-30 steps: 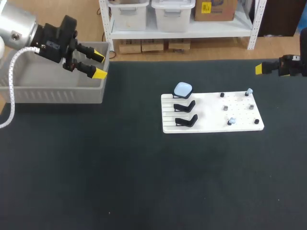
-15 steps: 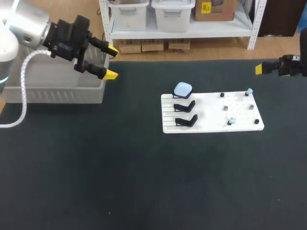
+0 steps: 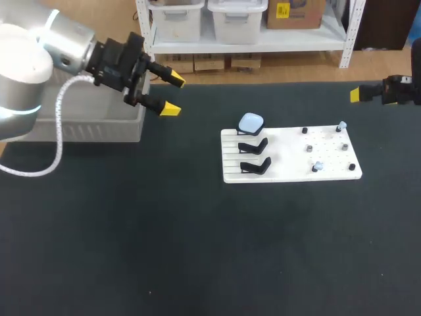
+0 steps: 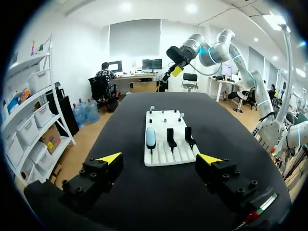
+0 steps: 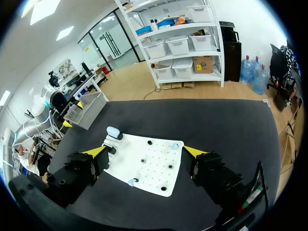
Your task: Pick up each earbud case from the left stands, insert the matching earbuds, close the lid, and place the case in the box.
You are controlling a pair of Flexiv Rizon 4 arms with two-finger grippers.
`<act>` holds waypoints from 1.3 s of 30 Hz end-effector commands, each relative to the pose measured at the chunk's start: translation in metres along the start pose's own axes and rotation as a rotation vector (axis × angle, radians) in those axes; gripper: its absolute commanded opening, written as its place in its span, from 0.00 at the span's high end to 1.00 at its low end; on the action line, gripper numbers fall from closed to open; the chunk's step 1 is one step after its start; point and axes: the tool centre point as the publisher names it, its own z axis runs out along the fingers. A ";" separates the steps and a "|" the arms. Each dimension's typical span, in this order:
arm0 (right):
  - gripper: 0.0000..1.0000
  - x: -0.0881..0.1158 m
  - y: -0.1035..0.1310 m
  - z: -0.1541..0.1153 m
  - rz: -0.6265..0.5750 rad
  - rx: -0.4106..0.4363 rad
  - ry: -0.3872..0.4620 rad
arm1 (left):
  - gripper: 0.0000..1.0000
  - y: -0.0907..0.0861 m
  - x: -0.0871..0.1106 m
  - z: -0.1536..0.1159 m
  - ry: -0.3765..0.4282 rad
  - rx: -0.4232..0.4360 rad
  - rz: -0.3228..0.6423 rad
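Head view: left gripper (image 3: 174, 95), jaws spread, has shifted toward 3 o'clock, past the box (image 3: 79, 128). Right gripper (image 5: 145, 153) spread, unmoved. Black table (image 3: 197, 250) carries tray (image 3: 289, 164).

A black table (image 3: 197, 250) filled the foreground. Beyond its far edge lay a light wooden floor (image 3: 289, 68). On it stood a white metal shelf (image 3: 256, 41), with pale plastic bins (image 3: 237, 16) above and cardboard boxes (image 3: 210, 64) beneath. The walls (image 4: 72, 57) were white, and round lights (image 4: 192, 8) shone in the ceiling. A large grey panel (image 4: 134, 37) hung on the far wall above a desk (image 4: 140, 86) carrying dark monitors (image 4: 151, 63). Blue water bottles (image 4: 86, 113) stood on the floor near the shelf. Glass doors (image 5: 103, 43) closed one side of the room.
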 end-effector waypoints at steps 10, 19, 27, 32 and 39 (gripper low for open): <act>0.00 0.000 0.000 0.000 0.000 0.001 0.001 | 0.00 0.004 0.003 0.008 -0.023 0.030 -0.016; 0.00 0.000 0.000 0.000 0.000 0.001 0.001 | 0.00 0.002 0.007 0.013 -0.015 0.027 -0.012; 0.00 0.000 0.000 0.000 0.000 0.001 0.001 | 0.00 0.007 0.010 0.041 -0.017 0.055 0.042; 0.00 0.000 0.000 0.000 0.000 0.001 0.001 | 0.00 0.015 0.007 0.058 -0.009 0.078 0.060; 0.00 0.000 0.000 0.000 0.000 0.001 0.001 | 0.00 0.020 0.001 0.080 -0.028 0.102 0.061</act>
